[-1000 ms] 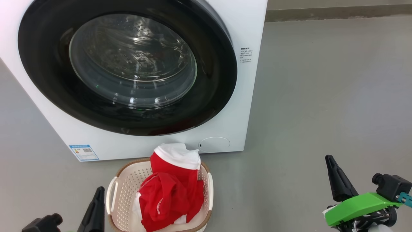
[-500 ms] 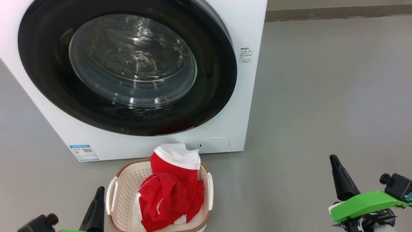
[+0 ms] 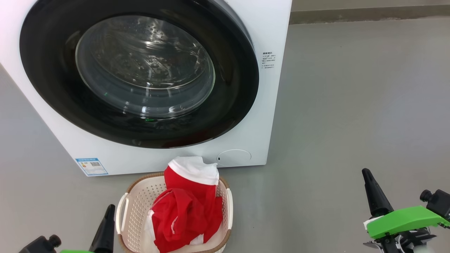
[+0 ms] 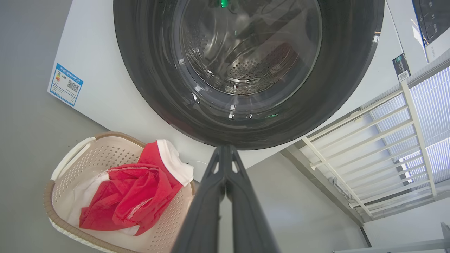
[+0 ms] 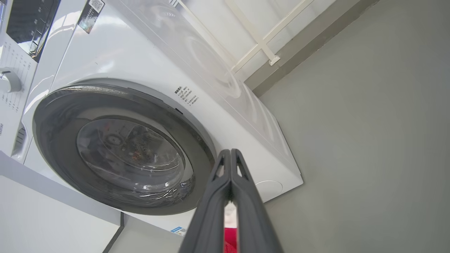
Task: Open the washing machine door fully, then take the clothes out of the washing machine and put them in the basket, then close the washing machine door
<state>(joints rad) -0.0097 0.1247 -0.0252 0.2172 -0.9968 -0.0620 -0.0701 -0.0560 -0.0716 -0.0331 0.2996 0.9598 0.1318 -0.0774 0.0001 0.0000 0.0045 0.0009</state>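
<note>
The door [image 3: 52,88] seems shut, at 12 o'clock from the nearer left pincer [image 3: 109,211]; right pincer [image 3: 368,177] farther; both pressed together, empty.

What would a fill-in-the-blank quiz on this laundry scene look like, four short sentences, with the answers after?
1. The basket holds ____ clothes with white trim.
2. The washing machine door is ____.
3. The left gripper and the right gripper are both ____, holding nothing.
4. The basket stands on the floor in ____ of the washing machine.

Missing words: red; closed; shut; front.
</note>
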